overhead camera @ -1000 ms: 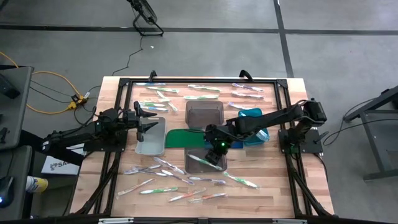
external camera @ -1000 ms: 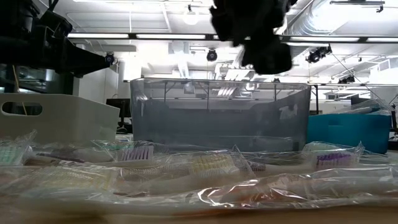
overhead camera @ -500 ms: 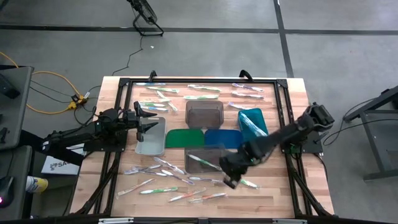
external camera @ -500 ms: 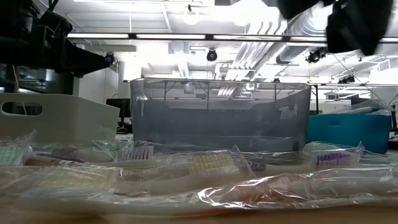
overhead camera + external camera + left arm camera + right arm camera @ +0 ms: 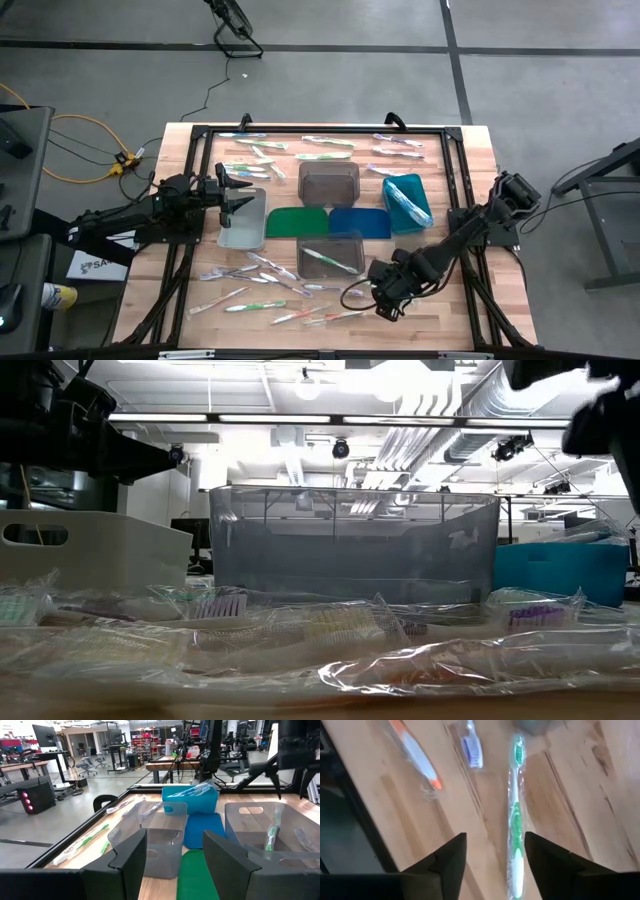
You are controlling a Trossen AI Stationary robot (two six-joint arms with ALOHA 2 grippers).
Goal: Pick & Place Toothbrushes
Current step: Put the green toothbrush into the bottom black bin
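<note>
Since the earlier frame your right arm had swung away from the smoky grey clear plastic bin (image 5: 331, 254) at the table's near middle, out over the near-right part of the wooden table (image 5: 440, 310); the right gripper (image 5: 386, 291) now hung over the loose brushes there, where a second before it had been above that grey bin; the left arm had not moved, and its left gripper (image 5: 234, 192) stayed over the edge of the pale clear plastic bin (image 5: 243, 222) on the left side.

In your right wrist view the right gripper's fingers (image 5: 447, 857) stood wide apart and held nothing; a wrapped white toothbrush with a green handle (image 5: 516, 815) lay flat on the wood between them and just ahead, untouched; beside it lay a blue-headed toothbrush (image 5: 471, 746) and an orange-and-white toothbrush (image 5: 415, 755), both in clear wrap.

The left gripper's fingers (image 5: 129, 855) were also spread wide and empty.

One green-and-white toothbrush (image 5: 328, 259) lay inside the grey bin; several sat in the teal rectangular plastic bin (image 5: 407, 199) on the right; many more wrapped toothbrushes (image 5: 260, 285) were scattered along the near edge, and another row (image 5: 320, 146) along the far edge.
</note>
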